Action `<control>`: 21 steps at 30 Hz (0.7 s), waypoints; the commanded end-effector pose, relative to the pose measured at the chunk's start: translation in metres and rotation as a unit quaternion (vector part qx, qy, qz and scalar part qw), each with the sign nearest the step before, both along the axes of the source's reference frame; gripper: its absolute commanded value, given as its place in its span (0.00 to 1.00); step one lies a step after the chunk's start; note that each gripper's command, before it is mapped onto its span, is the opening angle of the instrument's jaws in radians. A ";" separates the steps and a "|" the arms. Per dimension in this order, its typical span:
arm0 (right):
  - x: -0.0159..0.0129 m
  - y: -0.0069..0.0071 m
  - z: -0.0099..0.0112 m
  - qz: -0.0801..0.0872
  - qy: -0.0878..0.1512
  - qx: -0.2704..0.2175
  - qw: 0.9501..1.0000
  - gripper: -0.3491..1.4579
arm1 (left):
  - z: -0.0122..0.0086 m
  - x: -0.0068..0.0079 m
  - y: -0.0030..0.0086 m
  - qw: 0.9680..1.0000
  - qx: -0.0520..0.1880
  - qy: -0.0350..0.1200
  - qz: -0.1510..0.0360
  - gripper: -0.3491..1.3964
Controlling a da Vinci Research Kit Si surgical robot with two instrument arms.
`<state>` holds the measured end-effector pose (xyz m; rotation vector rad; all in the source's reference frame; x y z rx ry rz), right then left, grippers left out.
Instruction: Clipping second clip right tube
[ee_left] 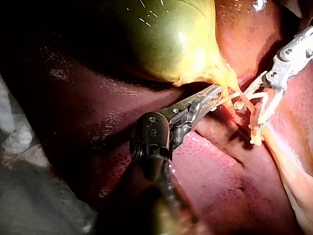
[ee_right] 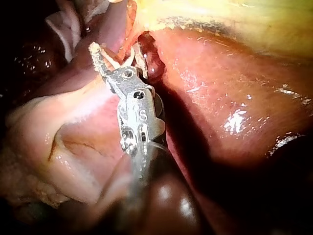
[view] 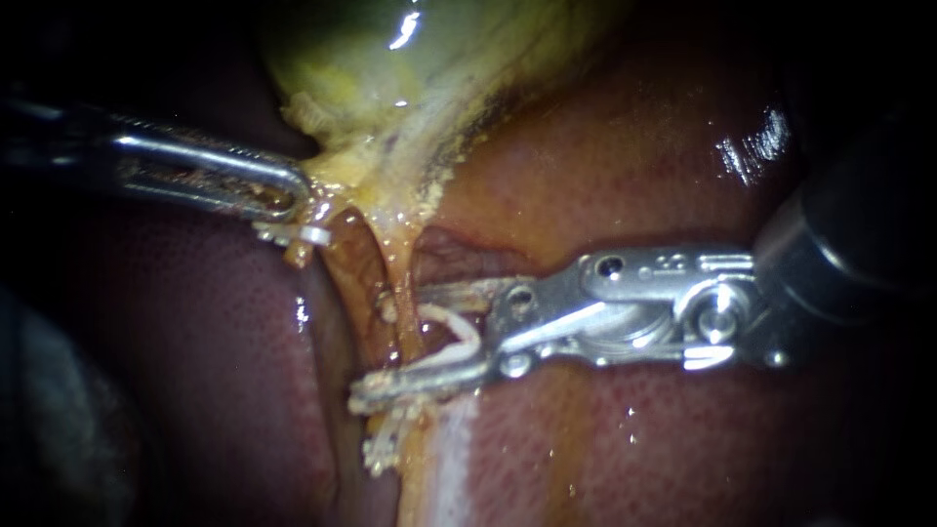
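Note:
My right instrument [view: 376, 346] comes in from the right with its jaws open around the right tube [view: 398, 278], a tan strand running down from the gallbladder [view: 390, 59]. An open white clip [view: 457, 327] sits between those jaws. Just below the lower jaw another white clip [view: 383, 447] is on the same tube. My left instrument [view: 298, 200] is shut on yellow tissue at the gallbladder's neck, holding it to the left. The left wrist view shows its jaws [ee_left: 215, 95] together on that tissue. In the right wrist view the right instrument [ee_right: 117, 56] straddles the tube.
Red-brown liver [view: 634, 166] lies under and around the tube. Darker tissue shows behind, left of the clipped tube. A small white piece [view: 303, 234] hangs under the left instrument's tip. White gauze [ee_left: 19, 142] lies beside the liver.

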<state>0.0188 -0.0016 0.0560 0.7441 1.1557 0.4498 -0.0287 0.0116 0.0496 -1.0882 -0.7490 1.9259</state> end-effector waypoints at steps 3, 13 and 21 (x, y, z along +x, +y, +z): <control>0.0003 -0.0002 0.0003 0.003 0.018 0.025 1.000 0.46 | 0.0000 -0.0001 0.0000 1.000 0.000 0.000 0.000 0.00; 0.0001 -0.0012 -0.0020 -0.006 0.069 0.072 0.995 0.46 | 0.0001 0.0000 0.0001 1.000 0.000 0.000 0.000 0.00; -0.0001 -0.0021 -0.0041 -0.040 0.089 0.082 0.992 0.43 | 0.0001 0.0001 0.0001 1.000 0.000 0.000 0.000 0.00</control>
